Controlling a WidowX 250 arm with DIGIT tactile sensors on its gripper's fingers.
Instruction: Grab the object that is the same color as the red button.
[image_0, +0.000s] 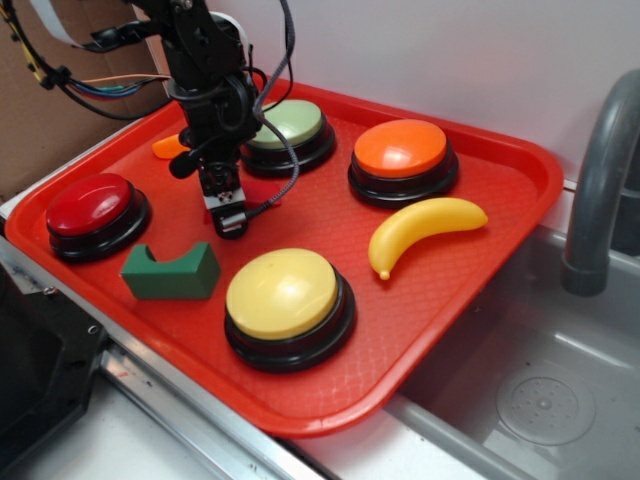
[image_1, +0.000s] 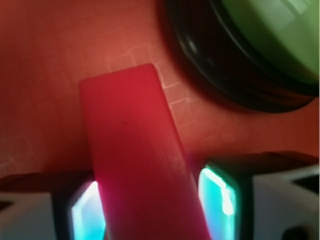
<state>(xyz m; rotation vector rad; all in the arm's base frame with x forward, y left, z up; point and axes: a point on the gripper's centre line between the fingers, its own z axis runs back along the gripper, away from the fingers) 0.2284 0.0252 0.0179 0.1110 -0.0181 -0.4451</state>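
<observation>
Gripper fingers straddled the red wedge block, apparently clamped on it, its long axis running straight ahead between them, beside the green button.

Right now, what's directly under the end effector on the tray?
In the wrist view a red block sits between the end effector pads, lying on the red tray, near the green button. In the exterior view the arm covers the block, so pad contact can't be confirmed.
</observation>
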